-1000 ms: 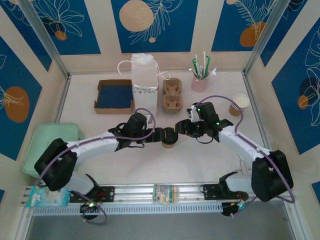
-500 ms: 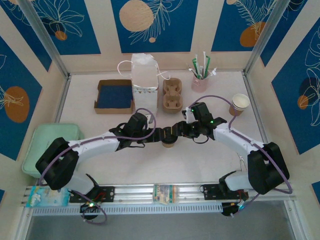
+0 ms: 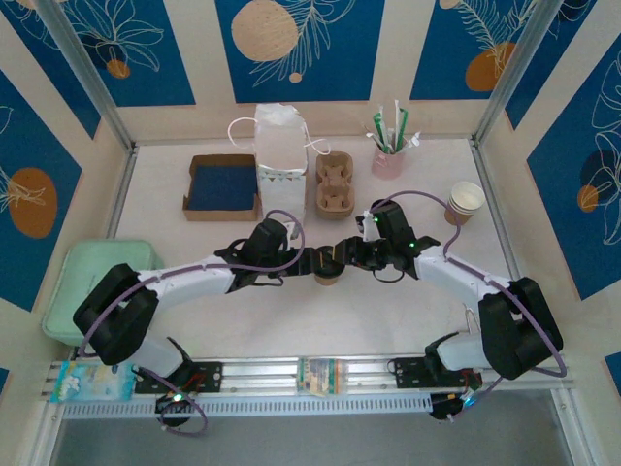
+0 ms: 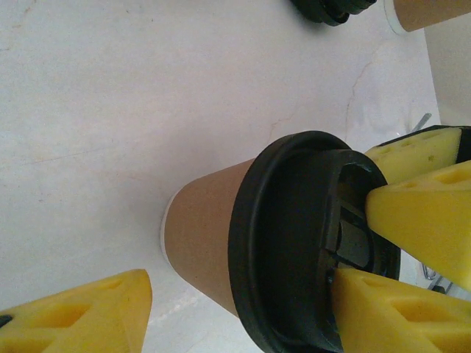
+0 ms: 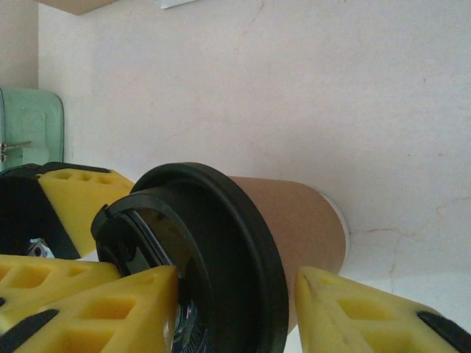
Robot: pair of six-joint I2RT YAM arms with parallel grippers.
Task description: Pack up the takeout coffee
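Dead centre of the counter, the takeout coffee stands upright with its black lid on, and the two arms box it in, one from 9 o'clock and the other from 3 o'clock. The left fingers are spread: one pad sits against the lid rim and the other hangs clear of the paper wall, so no squeeze there. The right fingers sit either side of the lid end, tight in, but I honestly can't tell if they're pinching or just bracketing it. My guess is a steady-and-grab setup — one side braces the cup so it won't tip while the other gets a proper hold. The white paper bag stands at about 11 o'clock from the cup, with the cardboard cup carrier just beside it at 12 — so the coffee isn't packed yet and needs lifting over the bag's rim.
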